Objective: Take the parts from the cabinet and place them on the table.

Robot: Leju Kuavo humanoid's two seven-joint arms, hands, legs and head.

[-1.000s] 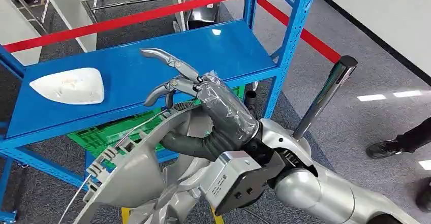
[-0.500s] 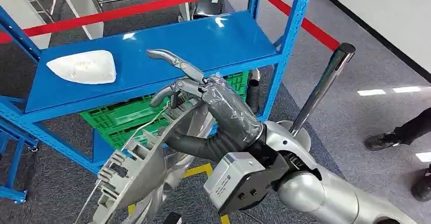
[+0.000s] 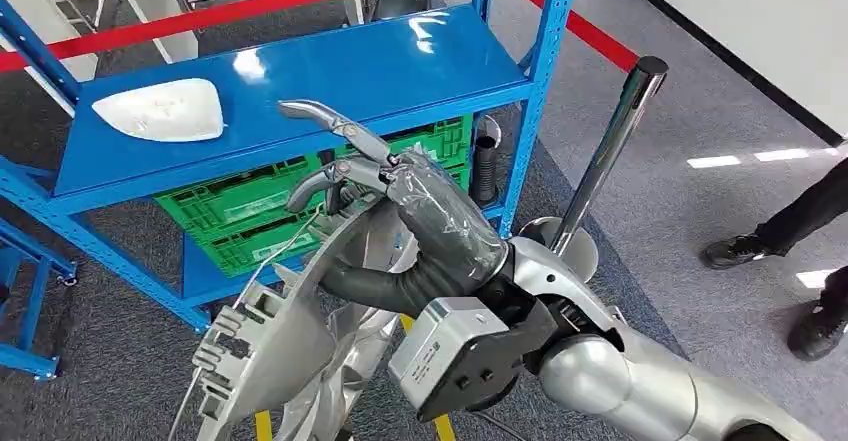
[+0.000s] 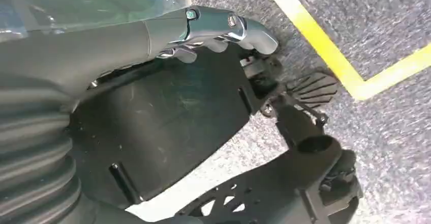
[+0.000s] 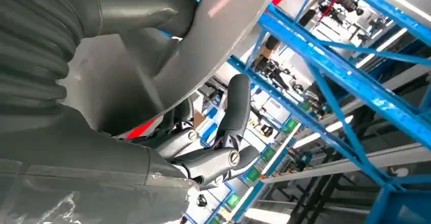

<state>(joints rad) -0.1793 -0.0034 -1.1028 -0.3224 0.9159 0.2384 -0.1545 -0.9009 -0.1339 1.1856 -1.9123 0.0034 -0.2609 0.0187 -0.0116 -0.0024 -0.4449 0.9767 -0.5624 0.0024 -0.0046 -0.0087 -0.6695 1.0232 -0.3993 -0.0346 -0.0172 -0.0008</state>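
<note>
Right hand [image 3: 400, 223]: thumb and fingers clamped on grey part [image 3: 300, 351], clear of the rack [image 3: 300, 71].
Left hand [image 4: 152, 41]: fingers curled over a black part [image 4: 167, 127]; grip likely.
Change: rack has slid farther off; camera backing away.
Meaning: pickup done, carry to table next.
White part [image 3: 160, 109]: still on shelf.

Head view looks down over the right arm at the blue shelf rack [image 3: 300, 81]; both wrist views sit close behind their fingers, the right one sharing that rack.
</note>
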